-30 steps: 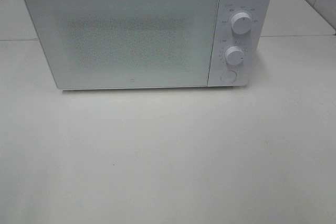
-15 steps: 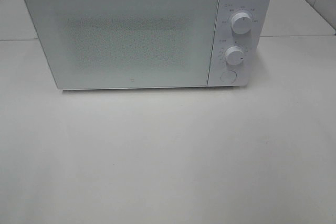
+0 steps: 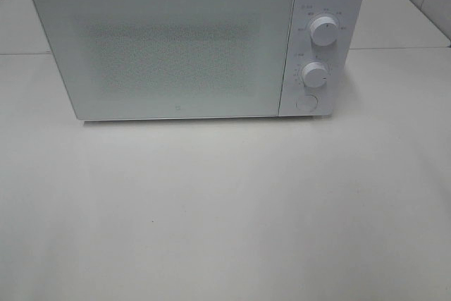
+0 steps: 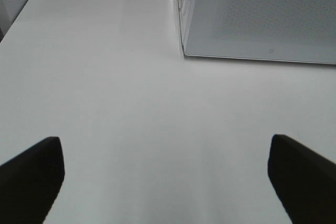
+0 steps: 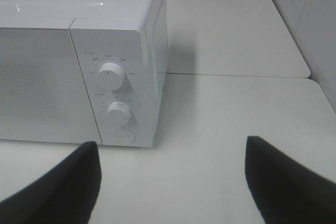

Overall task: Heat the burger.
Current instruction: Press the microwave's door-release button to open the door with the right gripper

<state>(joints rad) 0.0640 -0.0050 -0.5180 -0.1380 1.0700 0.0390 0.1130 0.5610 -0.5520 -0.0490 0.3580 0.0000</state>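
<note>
only the right gripper moved over the last second, sideways and slightly up: left gripper and right gripper spread wide, empty, clear of the shut microwave; burger out of sight, perhaps inside, so probably heating or waiting.

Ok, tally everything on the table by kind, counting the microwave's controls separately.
White box-shaped microwave oven: 1
White round rotary dials, upper and lower: 2
White round push button: 1
Burger: 0 in view
Total: 4
</note>
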